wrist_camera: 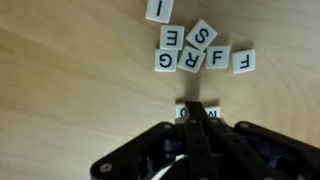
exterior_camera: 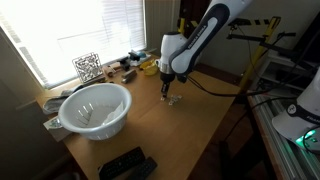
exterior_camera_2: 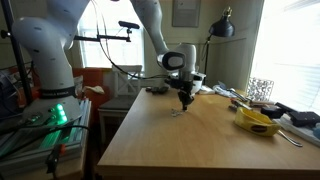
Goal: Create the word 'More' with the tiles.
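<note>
1. Gathering letters looks like the step in hand: the gripper [wrist_camera: 197, 112] sits low over the table [wrist_camera: 60, 80], fingers clenched together against one tile [wrist_camera: 183, 113], its letter hidden
2. The other tiles [wrist_camera: 190, 52] lie clustered just beyond it, with R and E among them
3. Next probably comes sliding this tile clear to start a row, pressing lightly

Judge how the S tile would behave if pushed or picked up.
The S tile looks flat and rigid, so it should slide, not roll or tip. The E tile and R tile crowd it, so a push would probably shift them too. Its low profile on the wooden table may make pinching tricky.
</note>
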Action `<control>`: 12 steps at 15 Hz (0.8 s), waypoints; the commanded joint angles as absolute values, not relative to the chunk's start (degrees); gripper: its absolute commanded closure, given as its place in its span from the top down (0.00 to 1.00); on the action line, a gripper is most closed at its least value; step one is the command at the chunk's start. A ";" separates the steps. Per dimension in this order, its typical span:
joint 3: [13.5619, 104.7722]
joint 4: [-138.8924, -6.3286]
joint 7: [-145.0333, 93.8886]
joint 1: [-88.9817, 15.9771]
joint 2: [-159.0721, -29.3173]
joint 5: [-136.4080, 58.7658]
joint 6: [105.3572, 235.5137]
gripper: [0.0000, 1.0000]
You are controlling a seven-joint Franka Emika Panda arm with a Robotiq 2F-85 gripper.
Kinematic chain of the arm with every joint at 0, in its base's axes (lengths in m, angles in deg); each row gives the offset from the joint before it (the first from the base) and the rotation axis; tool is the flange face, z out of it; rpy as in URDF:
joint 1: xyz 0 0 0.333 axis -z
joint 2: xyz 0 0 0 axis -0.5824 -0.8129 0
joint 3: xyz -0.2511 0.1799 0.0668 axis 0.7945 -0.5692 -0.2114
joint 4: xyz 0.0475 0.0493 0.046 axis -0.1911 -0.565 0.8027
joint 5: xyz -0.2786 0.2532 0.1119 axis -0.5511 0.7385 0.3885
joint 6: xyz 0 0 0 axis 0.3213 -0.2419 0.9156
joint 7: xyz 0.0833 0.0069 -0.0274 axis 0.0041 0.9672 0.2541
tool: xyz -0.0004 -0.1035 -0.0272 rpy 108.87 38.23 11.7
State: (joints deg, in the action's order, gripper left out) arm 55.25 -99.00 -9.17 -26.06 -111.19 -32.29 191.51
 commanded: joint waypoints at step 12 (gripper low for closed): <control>53.86 -97.35 -7.83 -25.04 -113.85 -32.28 191.38 0.00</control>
